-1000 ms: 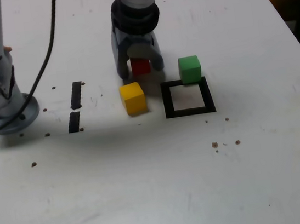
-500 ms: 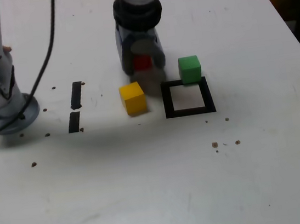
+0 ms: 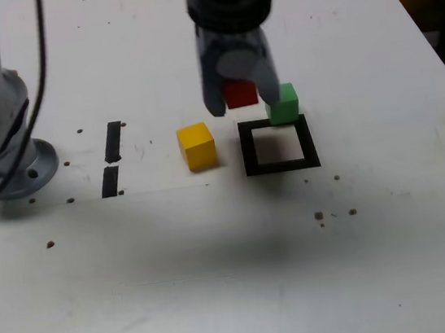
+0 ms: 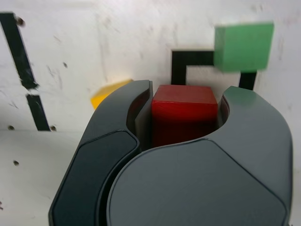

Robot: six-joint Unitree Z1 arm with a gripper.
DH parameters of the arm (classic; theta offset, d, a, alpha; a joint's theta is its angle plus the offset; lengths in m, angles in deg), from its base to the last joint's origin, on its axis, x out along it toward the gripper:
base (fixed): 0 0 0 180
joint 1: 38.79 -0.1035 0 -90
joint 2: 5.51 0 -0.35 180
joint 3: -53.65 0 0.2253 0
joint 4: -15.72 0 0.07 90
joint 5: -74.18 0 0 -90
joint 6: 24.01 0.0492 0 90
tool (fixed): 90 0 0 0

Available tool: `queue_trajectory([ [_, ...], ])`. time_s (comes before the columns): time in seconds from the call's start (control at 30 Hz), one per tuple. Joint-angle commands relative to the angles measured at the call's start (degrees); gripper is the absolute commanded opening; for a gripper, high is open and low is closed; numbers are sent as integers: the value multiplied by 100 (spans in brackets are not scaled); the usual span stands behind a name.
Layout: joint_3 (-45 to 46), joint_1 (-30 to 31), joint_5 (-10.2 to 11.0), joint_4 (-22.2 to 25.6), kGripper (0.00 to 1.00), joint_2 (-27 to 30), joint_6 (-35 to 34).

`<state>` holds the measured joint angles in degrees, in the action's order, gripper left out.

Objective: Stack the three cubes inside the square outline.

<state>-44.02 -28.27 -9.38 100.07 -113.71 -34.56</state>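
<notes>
White tabletop (image 3: 180,279) beneath black strips (image 3: 111,158)

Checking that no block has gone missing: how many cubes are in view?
3: the red cube between the jaws, the yellow cube on the table, and the green cube at the square outline's edge.

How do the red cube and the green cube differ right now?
The red cube is held between the jaws of the gripper, while the green cube is ungripped. The red cube is raised off the table, whereas the green cube rests on it, at the far edge of the square outline. One is red, the other green. Both are solid-coloured cubes.
</notes>
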Motion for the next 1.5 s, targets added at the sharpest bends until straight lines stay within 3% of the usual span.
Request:
queue_trajectory([
  [0.0, -126, 69, -8, 1, 25, -145, 13],
  [0.27, -403, -65, -17, -327, 25, -838, 305],
  [0.47, -331, -204, 97, -660, 25, -964, 403],
  [0.57, -230, -245, 389, -798, 25, -942, 314],
  [0.73, 164, -311, 1202, -637, 25, -598, -172],
  [0.87, 287, -305, 1421, -495, 26, -433, -405],
  [1.03, 116, -197, 1218, -380, 25, -309, -372],
  [1.23, -196, 95, 256, -319, 25, -394, -206],
  [1.47, -229, 152, 14, -300, 25, -541, -201],
])
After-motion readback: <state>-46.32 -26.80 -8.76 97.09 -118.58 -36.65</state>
